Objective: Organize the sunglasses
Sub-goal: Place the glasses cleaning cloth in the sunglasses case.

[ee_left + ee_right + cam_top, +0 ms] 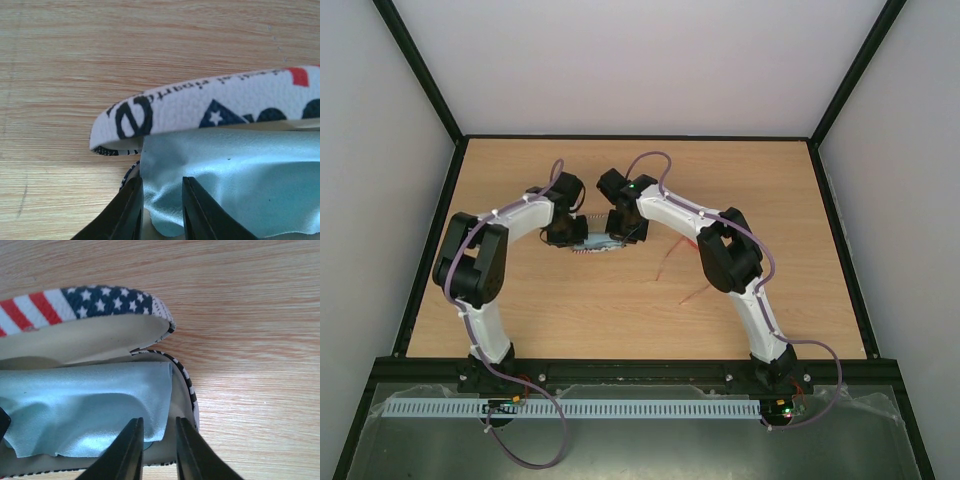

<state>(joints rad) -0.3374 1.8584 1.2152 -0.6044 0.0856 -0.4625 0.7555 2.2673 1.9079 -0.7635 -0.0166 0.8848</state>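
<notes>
Black fingers (131, 212) of the left pincer (161, 185) fill the bottom of its wrist view, slightly spread, with a light-blue cloth (240, 175) showing through the gap. The cloth lies inside an open glasses case (210, 102), whose raised lid carries black lettering, a white star and a red patch on its outside. From the right wrist, the right pincer (158, 422) is likewise narrowly spread and grips nothing, poised over the cloth's other end. That view best shows the lid's cream lining, its stars and red-and-white stripes, and the striped rim of the lower shell. Only the overhead camera takes in both arms, bent inward so the pincers meet at opposite ends of the case near the middle of the wooden counter (570, 315). It alone also shows the sunglasses (668, 262): thin red-orange lines on the bare counter just right of the case, outside it, partly hidden beneath the right arm's elbow. Whether they are folded cannot be told.
</notes>
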